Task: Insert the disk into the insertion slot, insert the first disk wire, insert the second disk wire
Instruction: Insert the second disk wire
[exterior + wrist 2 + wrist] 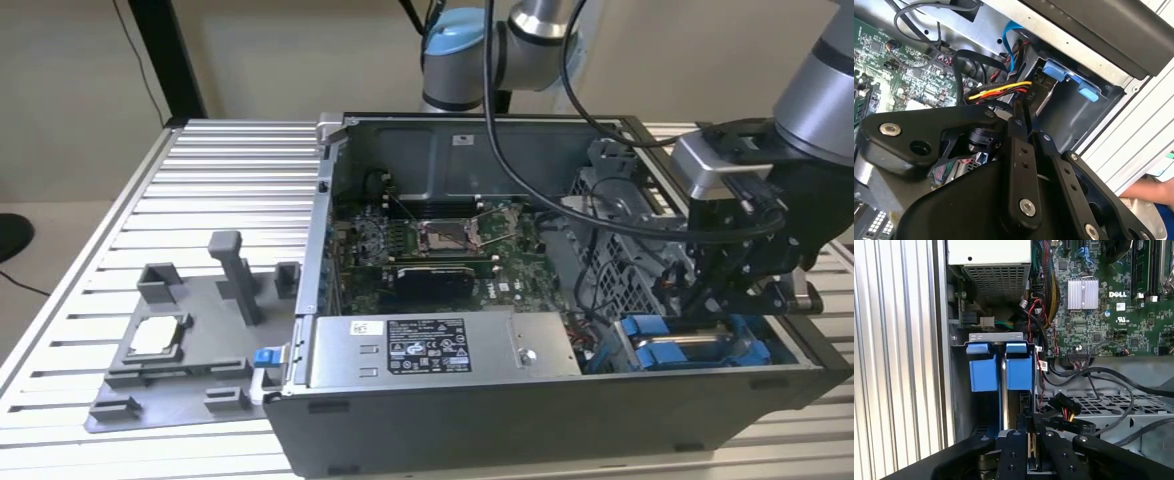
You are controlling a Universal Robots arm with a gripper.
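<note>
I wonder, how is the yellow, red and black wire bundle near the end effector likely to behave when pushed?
The wire bundle probably flexes rather than holding shape, since it curves loosely in the second wrist view. Its thin strands suggest little weight. The black connector at its end looks rigid.

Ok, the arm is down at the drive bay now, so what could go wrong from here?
1. The yellow-and-red wire bundle lies right against the gripper; a sideways move could snag or tug it.
2. Loose black cables loop beside the insertion slot and could catch on the gripper.
3. The disk, in its blue carrier, sits just ahead of the gripper; a misaligned push might jam against it.
</note>
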